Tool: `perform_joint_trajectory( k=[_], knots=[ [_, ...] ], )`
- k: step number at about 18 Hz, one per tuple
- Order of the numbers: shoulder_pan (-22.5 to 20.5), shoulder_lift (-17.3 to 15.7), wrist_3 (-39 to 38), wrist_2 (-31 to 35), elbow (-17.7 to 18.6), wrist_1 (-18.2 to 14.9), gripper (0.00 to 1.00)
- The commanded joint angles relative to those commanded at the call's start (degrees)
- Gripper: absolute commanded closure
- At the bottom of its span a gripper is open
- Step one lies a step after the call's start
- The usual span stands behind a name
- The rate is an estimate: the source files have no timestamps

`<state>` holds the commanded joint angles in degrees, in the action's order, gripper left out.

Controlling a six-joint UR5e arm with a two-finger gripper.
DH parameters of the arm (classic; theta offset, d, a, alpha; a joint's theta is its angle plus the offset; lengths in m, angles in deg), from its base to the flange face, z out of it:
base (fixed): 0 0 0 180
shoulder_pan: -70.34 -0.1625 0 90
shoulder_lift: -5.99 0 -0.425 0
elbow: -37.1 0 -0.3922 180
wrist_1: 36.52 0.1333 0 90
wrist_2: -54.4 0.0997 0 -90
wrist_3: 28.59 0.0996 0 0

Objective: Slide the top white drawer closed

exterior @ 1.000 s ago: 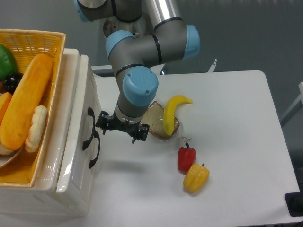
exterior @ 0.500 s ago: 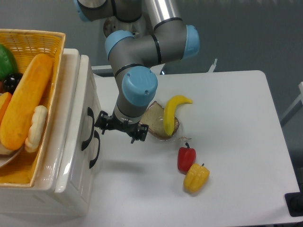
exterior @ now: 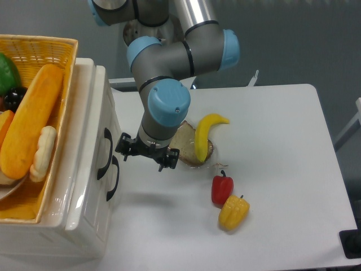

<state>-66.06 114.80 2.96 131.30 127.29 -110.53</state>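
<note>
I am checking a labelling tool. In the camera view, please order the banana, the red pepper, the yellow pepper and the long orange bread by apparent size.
1. Long orange bread, clearly largest, though it lies nearer the camera.
2. Banana.
3. Red pepper and yellow pepper: they look alike, so I do not rank them.

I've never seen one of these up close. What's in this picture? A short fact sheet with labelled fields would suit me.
arm: gripper low over the table, just right of the drawer handles
fingers: spread, holding nothing
top white drawer: front looks flush with the lower drawer
basket: on top of the unit, holding toy food
table: banana, bread slice, red pepper, yellow pepper
</note>
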Motion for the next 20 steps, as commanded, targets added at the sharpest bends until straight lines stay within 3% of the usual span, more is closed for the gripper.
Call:
perform_joint_trajectory(
  k=[6, 10, 14, 20],
  knots=[
    [-3.51, 0.35, 0.79, 7.64, -4.31, 0.44, 0.0],
    [-7.03, 0.26, 12.98, 8.35, -4.22, 0.26, 0.0],
    [-10.81, -0.18, 16.87, 11.34, -4.49, 0.35, 0.0],
    [-18.01, -3.86, 31.43, 12.04, -4.05, -0.26, 0.0]
  ],
)
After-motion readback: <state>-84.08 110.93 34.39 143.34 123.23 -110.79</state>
